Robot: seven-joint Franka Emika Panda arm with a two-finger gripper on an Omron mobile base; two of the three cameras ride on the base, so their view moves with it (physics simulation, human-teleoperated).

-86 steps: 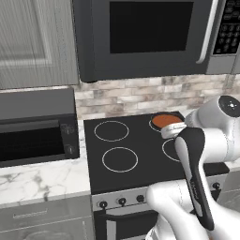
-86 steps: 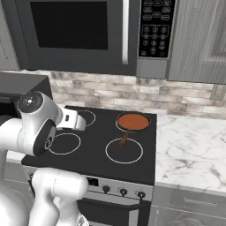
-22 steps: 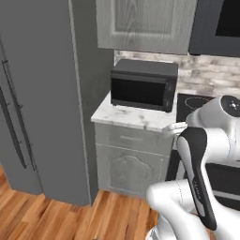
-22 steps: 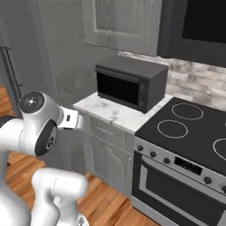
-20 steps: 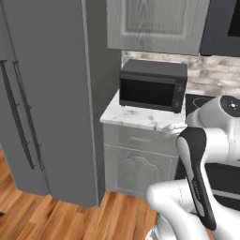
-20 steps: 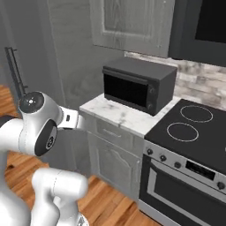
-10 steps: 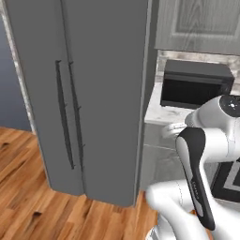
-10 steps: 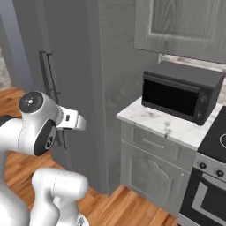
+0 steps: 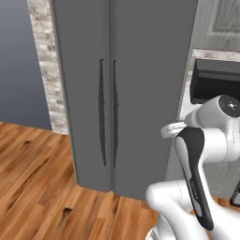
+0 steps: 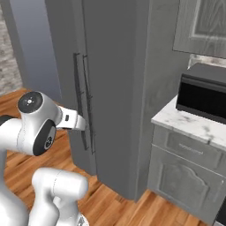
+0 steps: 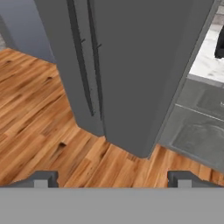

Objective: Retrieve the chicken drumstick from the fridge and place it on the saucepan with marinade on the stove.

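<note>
The fridge point(image 9: 140, 84) stands with both doors shut, its two long handles point(image 9: 108, 117) side by side at the centre seam. The white arm point(image 9: 197, 154) is folded close in front of it, and the gripper point(image 11: 113, 177) points down at the wooden floor point(image 11: 35, 100), jaws spread wide and empty. A black toaster oven sits on a marble counter point(image 10: 190, 123) to the right of the fridge.
</note>
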